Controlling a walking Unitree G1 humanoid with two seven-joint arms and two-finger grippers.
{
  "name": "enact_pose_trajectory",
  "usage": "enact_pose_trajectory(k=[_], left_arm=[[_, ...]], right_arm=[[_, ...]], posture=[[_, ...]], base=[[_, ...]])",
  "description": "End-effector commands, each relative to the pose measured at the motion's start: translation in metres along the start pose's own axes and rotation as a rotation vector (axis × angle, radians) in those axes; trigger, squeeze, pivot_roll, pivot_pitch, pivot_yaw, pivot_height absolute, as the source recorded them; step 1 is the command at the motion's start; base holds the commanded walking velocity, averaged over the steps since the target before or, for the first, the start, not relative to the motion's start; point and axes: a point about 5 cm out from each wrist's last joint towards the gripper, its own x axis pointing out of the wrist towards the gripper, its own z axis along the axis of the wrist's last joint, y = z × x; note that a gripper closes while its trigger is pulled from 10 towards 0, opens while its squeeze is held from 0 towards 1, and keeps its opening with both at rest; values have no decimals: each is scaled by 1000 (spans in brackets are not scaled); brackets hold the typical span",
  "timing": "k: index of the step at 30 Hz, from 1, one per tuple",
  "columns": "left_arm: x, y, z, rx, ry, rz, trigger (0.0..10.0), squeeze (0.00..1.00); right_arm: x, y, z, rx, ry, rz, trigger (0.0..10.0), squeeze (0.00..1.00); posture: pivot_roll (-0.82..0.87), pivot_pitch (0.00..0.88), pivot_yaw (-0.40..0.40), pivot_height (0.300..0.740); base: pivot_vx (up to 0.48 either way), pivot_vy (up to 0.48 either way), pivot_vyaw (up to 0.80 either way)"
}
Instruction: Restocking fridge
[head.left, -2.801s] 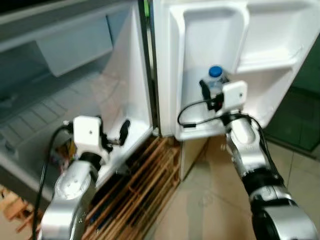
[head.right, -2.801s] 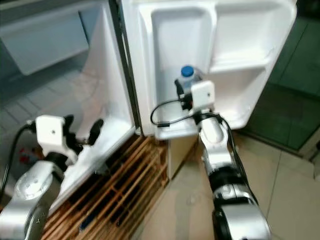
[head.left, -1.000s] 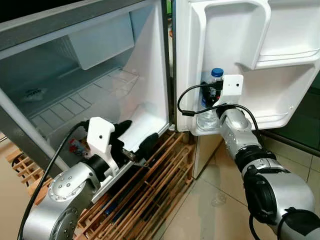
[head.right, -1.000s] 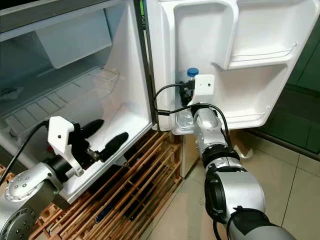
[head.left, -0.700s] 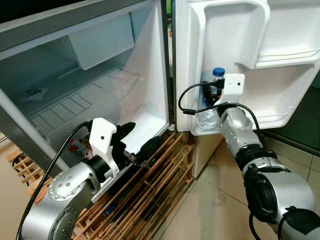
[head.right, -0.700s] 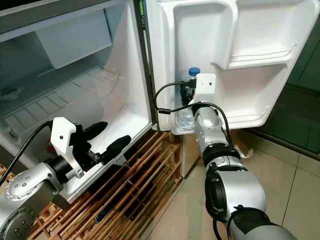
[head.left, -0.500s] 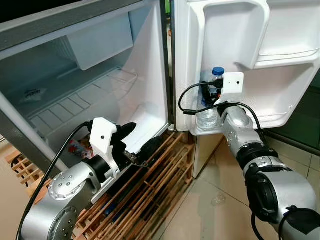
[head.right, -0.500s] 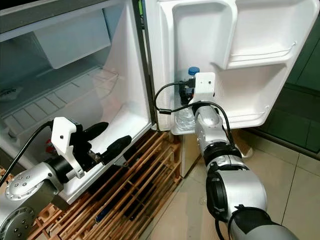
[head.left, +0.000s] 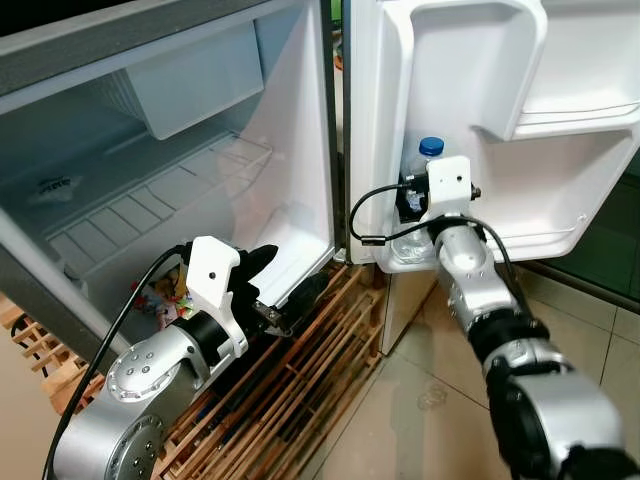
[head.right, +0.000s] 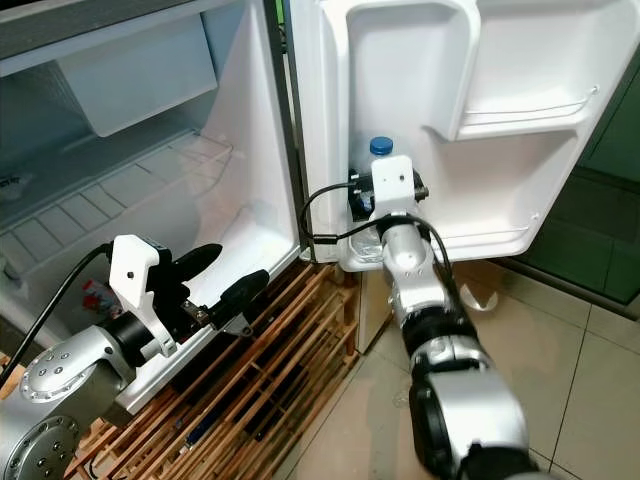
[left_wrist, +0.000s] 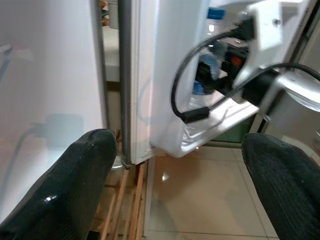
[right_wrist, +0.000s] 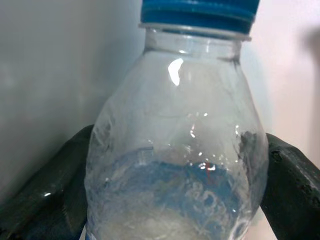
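A clear water bottle (head.left: 428, 152) with a blue cap stands in the lower shelf (head.left: 500, 245) of the open fridge door. My right gripper (head.left: 411, 198) reaches into that shelf and is shut on the bottle. In the right wrist view its two black fingers (right_wrist: 47, 195) press both sides of the bottle (right_wrist: 175, 125). My left gripper (head.left: 290, 270) hovers low in front of the fridge's bottom edge. It is open, with nothing between its fingers (left_wrist: 65, 185).
The fridge interior has a wire shelf (head.left: 150, 205) and a freezer box (head.left: 195, 80). A wooden pallet (head.left: 300, 380) lies under the fridge, with tiled floor (head.left: 420, 420) to the right. Colourful packets (head.left: 160, 297) sit at the lower left. An upper door shelf (head.left: 585, 110) is above.
My right wrist has shifted a little left and down while still gripping the bottle in the door shelf. The left arm has edged slightly right; the view has drifted a little.
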Motion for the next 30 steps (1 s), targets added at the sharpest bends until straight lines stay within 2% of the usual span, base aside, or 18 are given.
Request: enact_pose_trajectory(k=[1, 2, 3, 7, 9, 10, 13, 17, 23, 30], left_arm=[[1, 2, -1, 10, 0, 18, 10000, 0], [1, 2, -1, 10, 0, 18, 10000, 0], [2, 2, -3, 14, -1, 27, 10000, 0], [4, 5, -5, 13, -4, 46, 10000, 0], [5, 7, -7, 10, -5, 62, 10000, 0], [6, 7, -8, 7, -7, 68, 10000, 0], [9, 8, -10, -4, -13, 75, 10000, 0], [17, 5, -12, -22, -39, 71, 10000, 0], [20, 7, -11, -19, -50, 71, 10000, 0], [20, 7, -12, -30, -63, 83, 10000, 0]], right_arm=[[-9, 5, -6, -10, 18, -8, 10000, 1000], [-9, 5, -6, -10, 18, -8, 10000, 1000], [-21, 5, -5, -13, -10, -27, 10000, 1000], [-41, 3, -4, -28, -45, -31, 10000, 1000], [-52, -1, -5, -64, -56, -34, 10000, 1000], [-59, -8, -5, -87, -60, -52, 10000, 0], [-68, -19, -7, -122, -58, -81, 10000, 0], [-79, -30, -16, -181, 9, -80, 10000, 0], [-73, -29, -17, -192, 26, -69, 10000, 0], [-59, -17, -18, -193, 26, -17, 10000, 0]], posture=[[-27, 0, 75, 740], [-27, 0, 75, 740], [-36, 0, 69, 740], [-48, 0, 63, 740], [-59, 0, 60, 740], [-63, 0, 59, 740], [-80, 0, 52, 740], [-96, 0, 49, 740], [-90, 0, 47, 740], [-82, 0, 48, 740]], base=[[0, 0, 0], [0, 0, 0], [0, 0, 0], [0, 0, 0], [0, 0, 0], [0, 0, 0], [0, 0, 0], [0, 0, 0], [0, 0, 0], [0, 0, 0]])
